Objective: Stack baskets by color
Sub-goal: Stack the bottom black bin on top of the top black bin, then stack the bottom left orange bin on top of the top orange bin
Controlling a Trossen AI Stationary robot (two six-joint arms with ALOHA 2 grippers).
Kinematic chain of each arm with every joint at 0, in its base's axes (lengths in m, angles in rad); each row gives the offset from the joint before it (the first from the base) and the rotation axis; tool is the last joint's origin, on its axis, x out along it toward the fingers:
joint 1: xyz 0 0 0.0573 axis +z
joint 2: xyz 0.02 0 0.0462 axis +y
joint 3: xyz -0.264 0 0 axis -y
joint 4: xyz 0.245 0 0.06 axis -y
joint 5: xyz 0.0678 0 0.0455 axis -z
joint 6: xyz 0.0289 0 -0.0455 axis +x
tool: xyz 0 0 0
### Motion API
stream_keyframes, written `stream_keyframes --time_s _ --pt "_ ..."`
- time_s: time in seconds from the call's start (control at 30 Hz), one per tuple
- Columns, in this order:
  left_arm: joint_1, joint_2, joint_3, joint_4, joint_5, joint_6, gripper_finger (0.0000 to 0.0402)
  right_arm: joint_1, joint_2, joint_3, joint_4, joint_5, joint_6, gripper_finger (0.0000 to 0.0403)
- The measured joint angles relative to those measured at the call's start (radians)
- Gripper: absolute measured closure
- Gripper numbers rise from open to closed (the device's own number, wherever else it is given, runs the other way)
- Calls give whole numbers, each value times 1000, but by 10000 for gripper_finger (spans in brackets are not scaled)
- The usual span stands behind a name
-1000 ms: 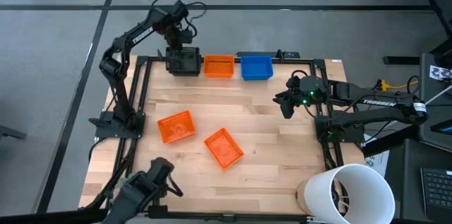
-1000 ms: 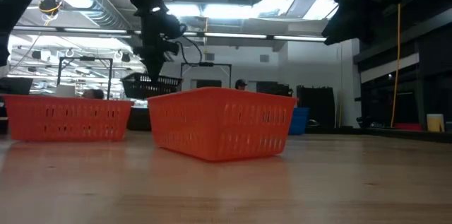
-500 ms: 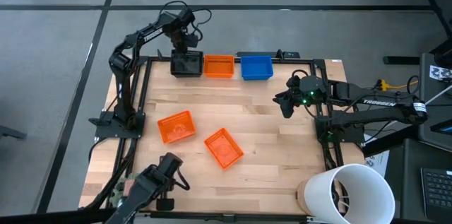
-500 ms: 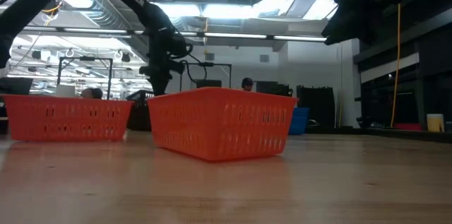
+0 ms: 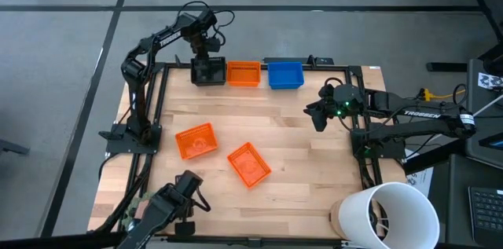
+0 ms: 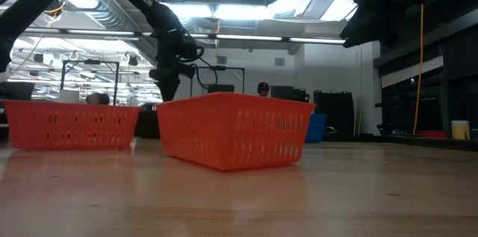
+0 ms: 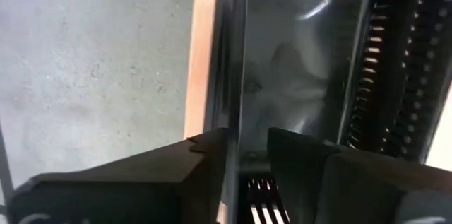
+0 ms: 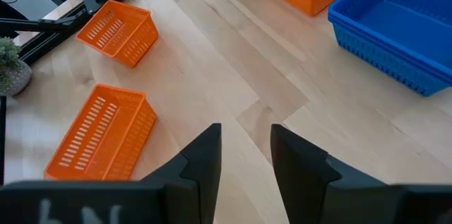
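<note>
A black basket (image 5: 209, 71) stands at the table's far edge, left of an orange basket (image 5: 244, 74) and nested blue baskets (image 5: 285, 75). My left gripper (image 5: 207, 55) points down over the black basket's far wall (image 7: 234, 75). Its fingers are apart, one finger (image 7: 208, 164) outside the wall and the other (image 7: 300, 157) inside. Two more orange baskets (image 5: 195, 140) (image 5: 249, 164) lie loose on the wood nearer the front. My right gripper (image 5: 318, 117) hangs open above the table's right part, with nothing between its fingers (image 8: 244, 160). My left gripper straddles the black basket's far wall (image 7: 234, 75) from above, one finger on each side of it. I cannot tell whether either finger touches the wall. The basket sits level at the table's far edge.
A large white bucket (image 5: 393, 214) stands off the near right corner. A small green plant (image 8: 10, 61) and dark gear (image 5: 169, 210) sit at the near left. Bare wood lies between the far row and the loose orange baskets.
My left gripper has come down and slightly toward the table's right with the black basket. The basket hung clear above the table's far edge a second ago. It now sits low in the row beside the orange basket. My left gripper is still opening.
</note>
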Motion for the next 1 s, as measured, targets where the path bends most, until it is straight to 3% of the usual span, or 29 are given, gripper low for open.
stream_keyframes --time_s 0.27,0.4,0.47,0.6,0.67,0.77,1.0 --pt "0 0 0 7 -2 5 294 0 0 0 0 0 -2 281" --pt "-10 -18 11 -38 2 -82 294 0 0 0 0 0 -3 281" --pt "-25 -47 38 -99 87 -153 294 0 0 0 0 0 -3 281" --pt "-86 -114 76 -284 397 -332 294 0 0 0 0 16 5 281" --pt "-134 -141 76 -391 458 -388 294 0 0 0 0 18 21 281" --pt "-226 -171 66 -519 403 -427 294 0 0 0 0 19 26 281" --pt "-460 -213 -108 -460 185 -599 294 0 0 0 0 18 54 281"
